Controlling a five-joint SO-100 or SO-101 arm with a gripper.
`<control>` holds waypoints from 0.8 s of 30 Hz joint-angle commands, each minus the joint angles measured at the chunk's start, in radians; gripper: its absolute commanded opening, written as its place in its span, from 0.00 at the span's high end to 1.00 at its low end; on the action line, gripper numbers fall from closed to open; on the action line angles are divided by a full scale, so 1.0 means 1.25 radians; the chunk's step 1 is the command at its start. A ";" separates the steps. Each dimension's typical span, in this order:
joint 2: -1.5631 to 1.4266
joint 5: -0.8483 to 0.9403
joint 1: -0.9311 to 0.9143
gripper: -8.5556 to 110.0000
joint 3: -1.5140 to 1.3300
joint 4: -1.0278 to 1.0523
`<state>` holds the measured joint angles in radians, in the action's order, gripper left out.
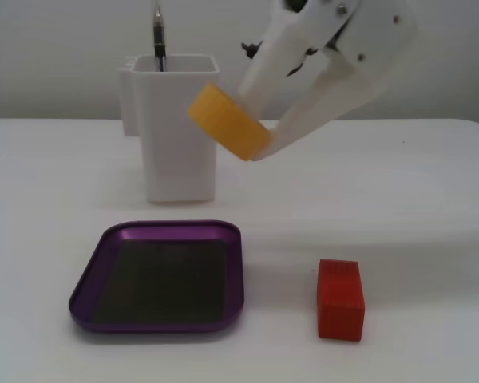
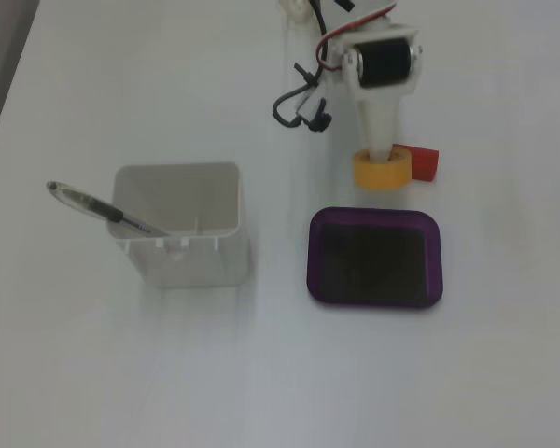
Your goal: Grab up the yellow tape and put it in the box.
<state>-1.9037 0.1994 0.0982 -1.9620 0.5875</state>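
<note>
My gripper point(image 1: 251, 132) is shut on the yellow tape point(image 1: 227, 121), a yellow-orange roll held tilted in the air, well above the table. In a fixed view from above the tape point(image 2: 383, 170) hangs under the white gripper point(image 2: 379, 157), just beyond the far rim of the box. The box point(image 1: 236, 263) is a shallow purple tray with a dark floor, lying flat and empty; it also shows in the view from above point(image 2: 375, 217). The tape is above the tray's right edge in the front view.
A tall white container point(image 1: 178, 128) with a pen point(image 2: 103, 210) in it stands behind the tray. A red block point(image 1: 340, 299) lies to the tray's right in the front view; the arm partly hides it from above point(image 2: 422, 161). Cables point(image 2: 303, 103) hang by the arm.
</note>
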 commanded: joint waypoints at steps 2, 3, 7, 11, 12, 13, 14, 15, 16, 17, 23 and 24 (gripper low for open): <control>0.162 0.000 -0.020 0.93 0.193 -0.005; 0.195 0.000 -0.037 0.93 0.216 -0.005; 0.299 0.004 -0.079 0.93 0.261 -0.005; 0.362 0.006 -0.097 0.93 0.256 -0.005; 0.366 0.006 -0.096 0.93 0.253 -0.005; 0.366 0.006 -0.091 0.93 0.252 -0.005; 0.364 0.006 -0.086 0.93 0.249 -0.004; 0.362 0.002 -0.086 0.93 0.249 -0.001; 0.361 0.004 -0.086 0.93 0.248 0.011; 0.361 0.006 -0.085 0.93 0.249 0.017; 0.371 0.007 -0.085 0.93 0.249 0.021; 0.372 0.007 -0.086 0.93 0.249 0.013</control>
<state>-1.4327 0.1994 -0.0138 -1.6843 0.6105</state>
